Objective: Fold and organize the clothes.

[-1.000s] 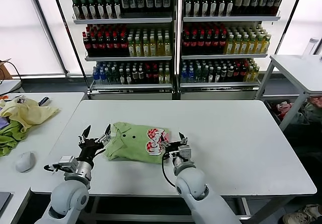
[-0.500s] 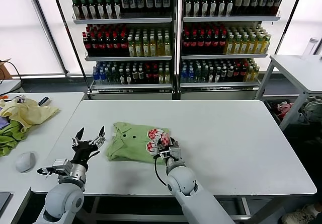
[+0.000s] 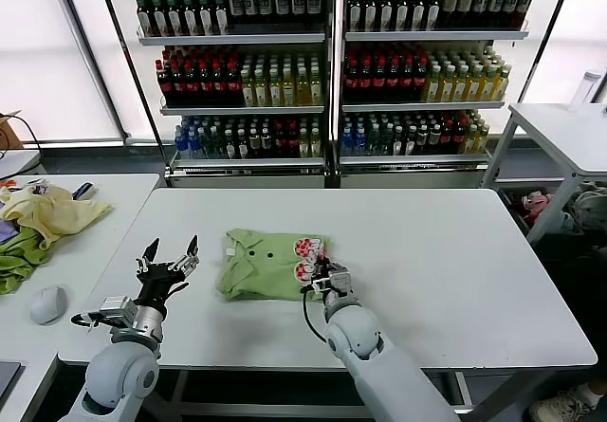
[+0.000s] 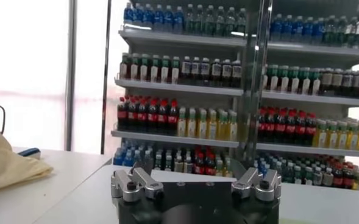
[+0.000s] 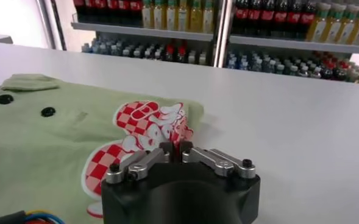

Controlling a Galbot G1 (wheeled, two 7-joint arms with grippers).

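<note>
The sage-green polo shirt lies folded on the white table, collar and buttons toward the left, red-and-white print at its right edge. My right gripper is shut on the shirt's right edge at the print; in the right wrist view the printed cloth is pinched between the closed fingers of that gripper. My left gripper is open and empty, held above the table to the left of the shirt; in the left wrist view it faces the shelves and the shirt is out of view.
A pale yellow garment and a lime-green cloth lie on the left side table with a computer mouse. Shelves of bottles stand behind. Another white table is at the far right.
My right gripper has dragged the shirt's right edge to the right and a little back, so the shirt now lies squarer. My left gripper drew away from the shirt to the left, still open.
</note>
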